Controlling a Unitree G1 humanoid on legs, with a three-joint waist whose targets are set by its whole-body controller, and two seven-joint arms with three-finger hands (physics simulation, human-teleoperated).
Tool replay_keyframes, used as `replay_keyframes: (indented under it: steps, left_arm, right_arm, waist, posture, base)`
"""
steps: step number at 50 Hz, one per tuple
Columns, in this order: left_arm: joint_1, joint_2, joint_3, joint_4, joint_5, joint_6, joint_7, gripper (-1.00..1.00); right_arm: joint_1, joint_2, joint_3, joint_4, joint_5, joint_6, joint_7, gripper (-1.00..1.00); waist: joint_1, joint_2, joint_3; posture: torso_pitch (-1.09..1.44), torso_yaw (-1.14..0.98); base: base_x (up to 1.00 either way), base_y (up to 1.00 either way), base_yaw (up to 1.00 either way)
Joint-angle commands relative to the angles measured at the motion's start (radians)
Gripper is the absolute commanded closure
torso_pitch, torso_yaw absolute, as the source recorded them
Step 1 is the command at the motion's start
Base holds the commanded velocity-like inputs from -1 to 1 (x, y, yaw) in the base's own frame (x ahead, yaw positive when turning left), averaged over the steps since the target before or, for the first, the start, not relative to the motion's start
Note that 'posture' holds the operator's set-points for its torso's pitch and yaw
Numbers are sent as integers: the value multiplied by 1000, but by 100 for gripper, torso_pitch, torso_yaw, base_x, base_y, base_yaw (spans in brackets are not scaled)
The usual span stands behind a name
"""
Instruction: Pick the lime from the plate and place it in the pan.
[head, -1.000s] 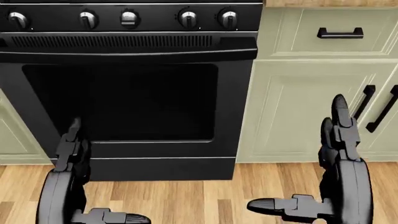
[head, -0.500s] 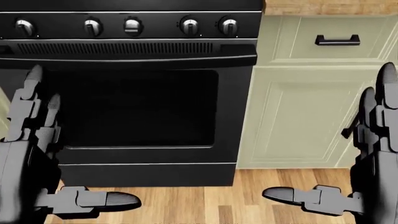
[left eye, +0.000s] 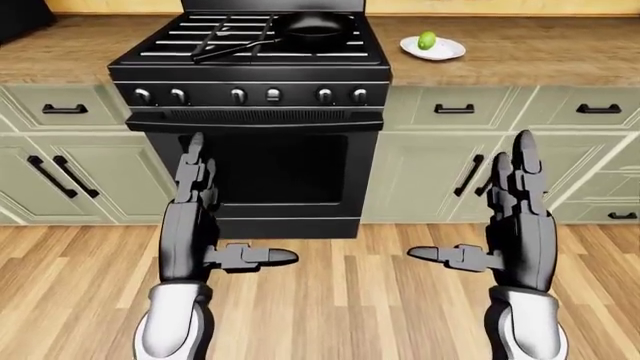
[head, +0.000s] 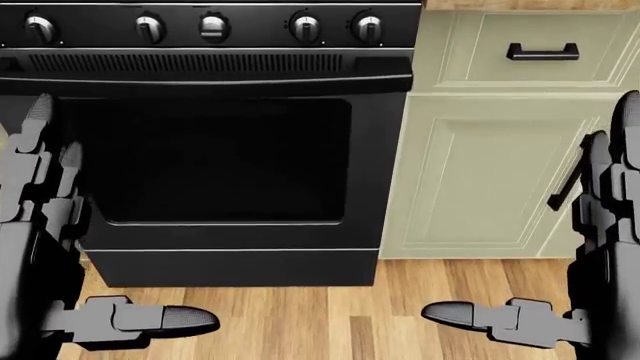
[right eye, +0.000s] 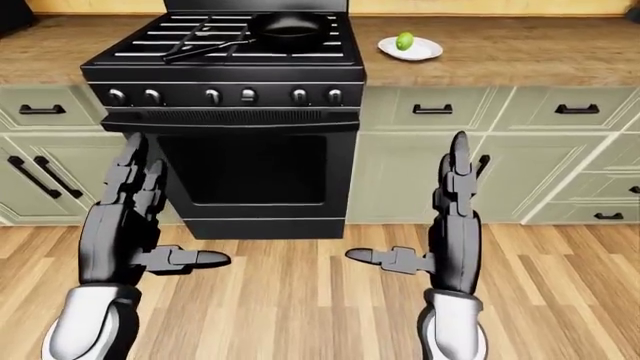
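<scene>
A green lime (left eye: 427, 40) lies on a white plate (left eye: 446, 51) on the wooden counter, to the right of the black stove. A black pan (left eye: 312, 26) sits on the stove's upper right burner, its handle pointing left. My left hand (left eye: 215, 217) and right hand (left eye: 490, 217) are both open and empty, fingers up and thumbs pointing inward, held low before the oven door and the cabinets. Both are far below the lime and the pan. The head view shows the oven door (head: 215, 161), the stove's knobs, pale green cabinets, the wooden floor and my hands.
The stove's knobs (left eye: 238, 95) and oven handle (left eye: 255, 120) face me. Pale green cabinets with black handles (left eye: 454, 109) flank the stove. A wooden floor (left eye: 340, 300) lies under my hands. The counter (left eye: 560, 52) runs to both sides.
Both hands rose and spread outward in the head view a second ago. Since half a second ago the view tipped slightly; the hands barely moved.
</scene>
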Motion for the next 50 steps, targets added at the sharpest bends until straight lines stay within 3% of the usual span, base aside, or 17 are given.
replay_keyframes:
  steps: [1, 3, 11, 14, 17, 18, 21, 24, 26, 28, 30, 31, 38, 40, 41, 42, 50]
  left_arm:
    - [-15, 2, -3, -39, 5, -24, 0, -100]
    - [-17, 2, -5, -40, 10, -25, -1, -100]
    - [-21, 1, -10, -56, 20, -13, -3, -100]
    - [-21, 1, -7, -62, 19, -9, -5, -100]
    - [-22, 0, -5, -59, 19, -11, -4, -100]
    - [-25, 1, -5, -65, 20, -3, -5, -100]
    - [-27, 1, -5, -66, 19, -1, -5, -100]
    - [-27, 0, -3, -66, 17, 0, -5, -100]
    - [-27, 0, -3, -66, 17, 0, -5, -100]
    - [-27, 0, -2, -69, 17, 2, -5, -100]
    - [-28, 0, -3, -74, 18, 6, -4, -100]
    - [-30, 1, -4, -79, 19, 12, -4, -100]
    - [-42, 3, -3, -105, 18, 40, -4, -100]
    - [-44, 3, -1, -107, 18, 43, -4, -100]
    - [-44, 3, -1, -109, 17, 46, -4, -100]
    - [-46, 3, 0, -111, 17, 48, -4, -100]
    - [-58, 6, 5, -130, 14, 72, -3, -100]
  right_arm:
    - [-14, -4, -3, -38, -2, -27, -2, -100]
    - [-15, -3, -3, -43, -2, -23, 0, -100]
    - [-15, -3, -5, -58, -8, -12, 2, -100]
    - [-16, -3, -5, -56, -10, -14, 2, -100]
    - [-15, -2, -5, -60, -9, -12, 2, -100]
    - [-15, -2, -6, -59, -9, -12, 2, -100]
    - [-17, -2, -5, -57, -10, -11, 1, -100]
    - [-15, -1, -4, -59, -10, -9, 1, -100]
    - [-15, -2, -3, -63, -11, -5, 1, -100]
    - [-16, -2, -3, -63, -12, -4, 1, -100]
    - [-17, -2, -3, -63, -13, -4, 1, -100]
    - [-17, -2, -3, -63, -12, -3, 1, -100]
    - [-15, -2, -5, -74, -12, 1, 2, -100]
    - [-15, -2, -6, -74, -12, 1, 2, -100]
    - [-15, -2, -5, -74, -13, 1, 2, -100]
    - [-15, -2, -5, -74, -13, 1, 3, -100]
    - [-20, -2, -4, -83, -16, 9, 2, -100]
  waist:
    - [-1, 4, -30]
    - [-1, 7, 1]
    - [-4, 5, 27]
    - [-3, 24, 25]
    - [6, 69, 29]
    - [8, 47, 27]
    - [7, 56, 19]
    - [9, 32, 16]
    - [12, 7, 20]
    - [13, -44, 11]
    - [-1, -30, 16]
    - [4, -41, 24]
    - [-9, 15, 32]
    - [-13, 56, 25]
    - [-12, 91, 9]
    - [-4, 74, 9]
    - [12, 24, 24]
  posture:
    - [0, 0]
    - [0, 0]
    - [0, 0]
    - [0, 0]
    - [0, 0]
    - [0, 0]
    - [0, 0]
    - [0, 0]
    - [0, 0]
    - [0, 0]
    - [0, 0]
    - [0, 0]
    - [0, 0]
    - [0, 0]
    - [0, 0]
    - [0, 0]
    - [0, 0]
  base:
    - [5, 0, 0]
    - [8, 0, 0]
    - [16, 0, 0]
    - [20, 0, 0]
    - [20, 0, 0]
    - [20, 0, 0]
    - [21, 0, 0]
    - [21, 0, 0]
    - [21, 0, 0]
    - [21, 0, 0]
    - [21, 0, 0]
    - [21, 0, 0]
    - [21, 0, 0]
    - [21, 0, 0]
    - [21, 0, 0]
    - [20, 0, 0]
    - [21, 0, 0]
